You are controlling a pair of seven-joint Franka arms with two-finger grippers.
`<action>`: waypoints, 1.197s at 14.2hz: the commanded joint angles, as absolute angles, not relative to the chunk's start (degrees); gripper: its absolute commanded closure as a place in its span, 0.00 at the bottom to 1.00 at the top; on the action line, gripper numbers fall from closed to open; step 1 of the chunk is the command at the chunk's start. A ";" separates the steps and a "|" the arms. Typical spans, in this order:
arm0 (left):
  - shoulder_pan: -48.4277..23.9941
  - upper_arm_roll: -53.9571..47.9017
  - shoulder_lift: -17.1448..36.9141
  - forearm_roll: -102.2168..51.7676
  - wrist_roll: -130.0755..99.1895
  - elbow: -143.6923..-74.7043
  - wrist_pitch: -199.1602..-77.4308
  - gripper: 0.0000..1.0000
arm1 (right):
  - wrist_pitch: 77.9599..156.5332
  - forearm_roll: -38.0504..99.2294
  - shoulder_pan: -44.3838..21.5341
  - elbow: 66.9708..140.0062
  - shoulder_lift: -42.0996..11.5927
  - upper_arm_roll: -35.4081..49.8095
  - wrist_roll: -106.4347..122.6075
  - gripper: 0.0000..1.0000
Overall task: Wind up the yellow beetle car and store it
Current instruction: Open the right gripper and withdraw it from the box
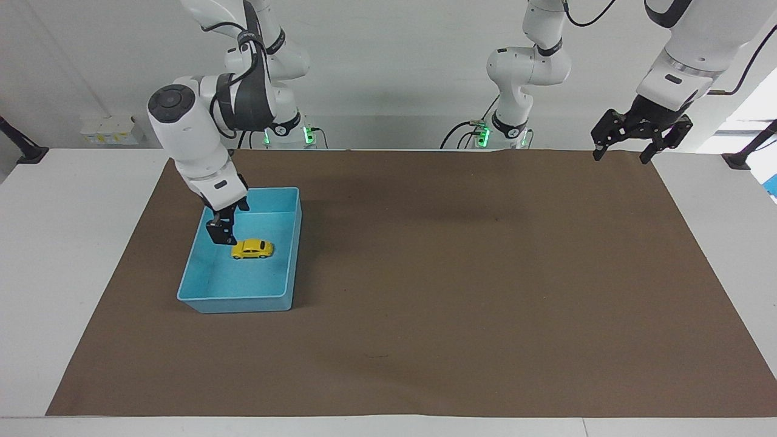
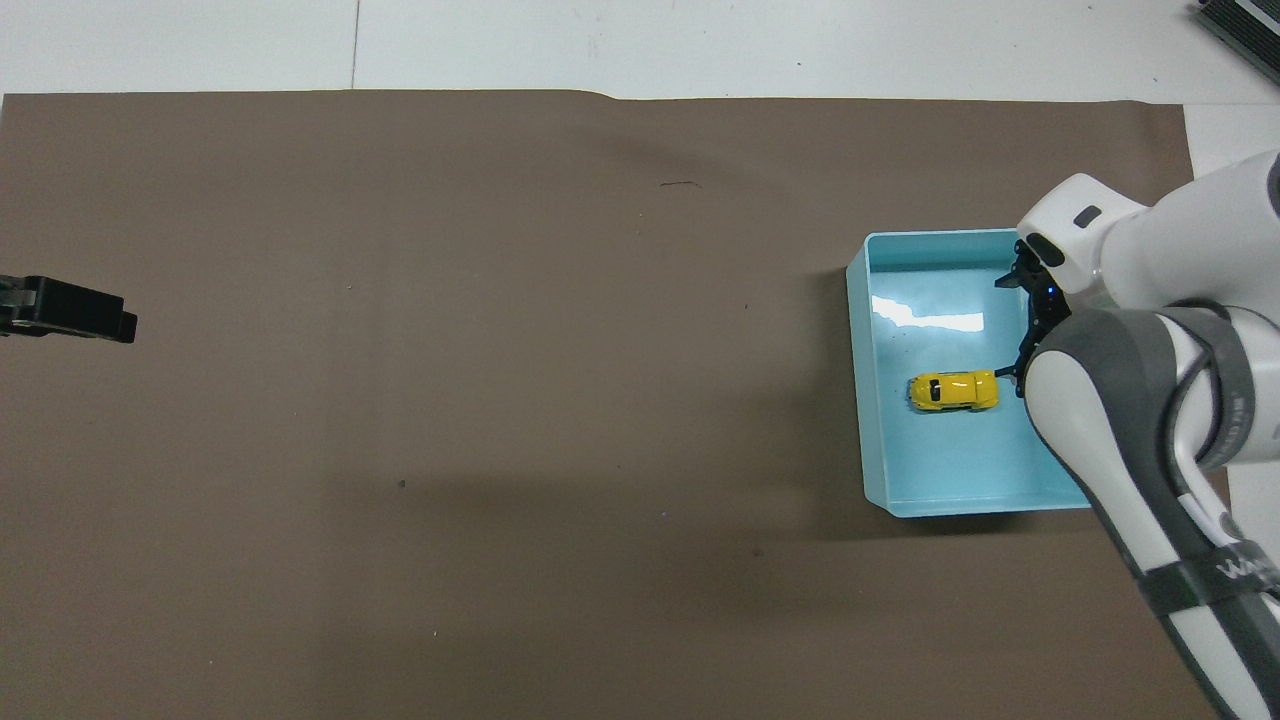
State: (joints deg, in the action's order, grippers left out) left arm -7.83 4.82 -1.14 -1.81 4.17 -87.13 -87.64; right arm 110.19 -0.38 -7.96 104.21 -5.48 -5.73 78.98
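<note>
light blue tray (image 1: 293, 243), brown mat (image 1: 455, 273), white table (image 1: 61, 243)

yellow beetle car (image 1: 252, 249) yellow, dark windows | tray (image 1: 209, 300) light blue | mat (image 1: 461, 273) brown

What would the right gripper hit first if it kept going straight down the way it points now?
Probably the light blue tray's floor, just beside the yellow beetle car. The right gripper hangs clear of the car, though depth is unclear.
</note>
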 commanded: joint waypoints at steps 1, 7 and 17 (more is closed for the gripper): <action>-6.77 4.04 -2.55 -2.02 3.87 -88.50 -87.19 0.00 | 106.62 0.09 -7.38 102.57 -0.90 -5.97 71.31 0.00; -6.77 4.04 -2.55 -2.02 3.87 -88.42 -87.19 0.00 | 98.53 -0.09 -6.42 96.51 1.23 -6.41 57.33 0.00; -5.27 4.04 -2.72 -1.41 4.13 -88.85 -87.01 0.00 | 86.49 -0.53 -4.84 86.50 1.14 -5.98 17.36 0.00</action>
